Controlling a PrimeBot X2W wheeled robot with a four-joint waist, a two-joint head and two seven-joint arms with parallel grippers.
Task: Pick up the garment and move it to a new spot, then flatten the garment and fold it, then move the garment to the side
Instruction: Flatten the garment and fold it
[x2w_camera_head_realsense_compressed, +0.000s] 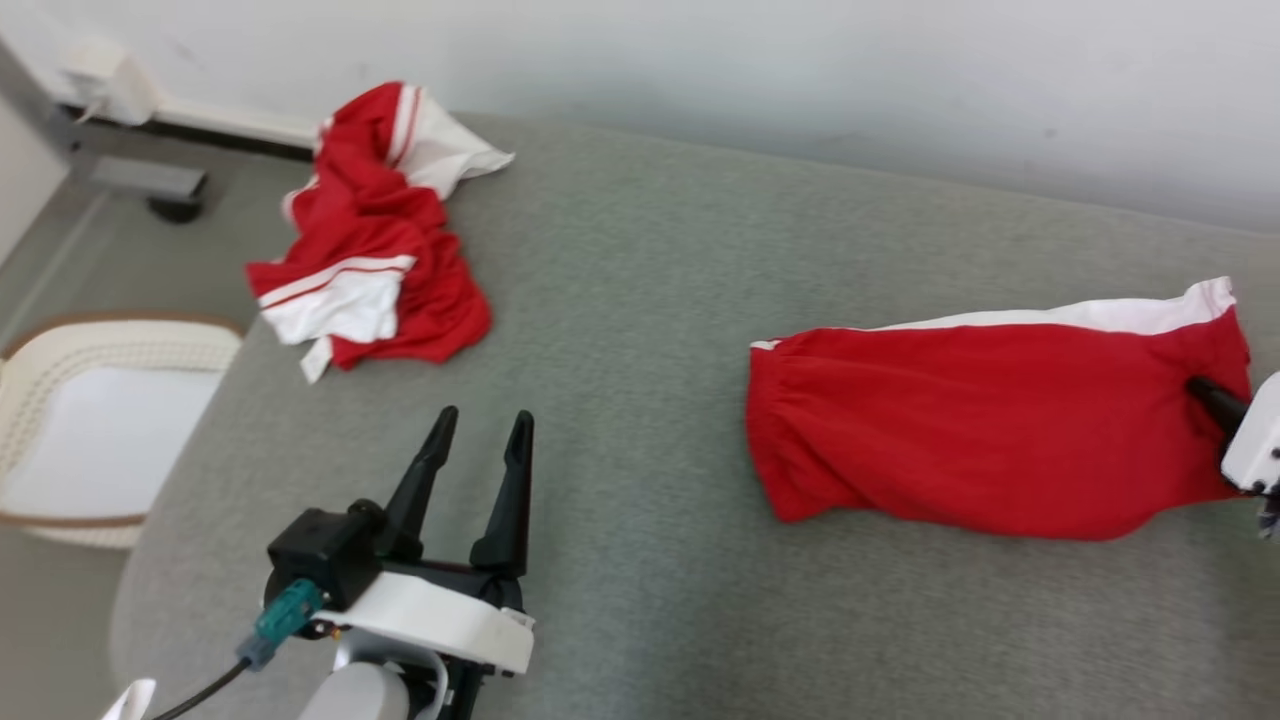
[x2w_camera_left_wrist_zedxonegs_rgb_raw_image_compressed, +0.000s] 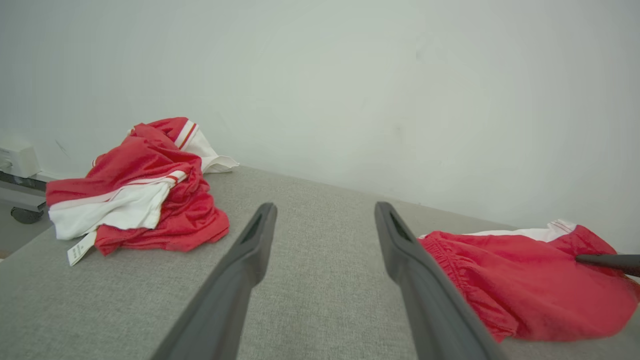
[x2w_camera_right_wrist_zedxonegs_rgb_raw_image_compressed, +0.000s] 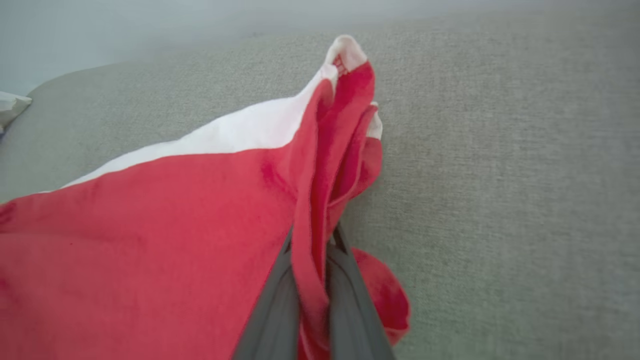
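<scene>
Fold looks done, the move to the side is what's left

Head view: the right end effector (x2w_camera_head_realsense_compressed: 1212, 398) is pinched shut on the right end of the red garment (x2w_camera_head_realsense_compressed: 1000, 430), which lies flattish and doubled over on the grey surface (x2w_camera_head_realsense_compressed: 640, 300). The left end effector (x2w_camera_head_realsense_compressed: 483, 420) hangs wide open with nothing in it, and a crumpled red-and-white pile (x2w_camera_head_realsense_compressed: 370, 250) sits ahead of it to its left. Left wrist view: bare surface between its fingers, with the garment just off its right finger. Right wrist view: a bunched hem is clamped between the fingers. My guess is that pickup, flattening and folding are finished, and only the move aside remains.
</scene>
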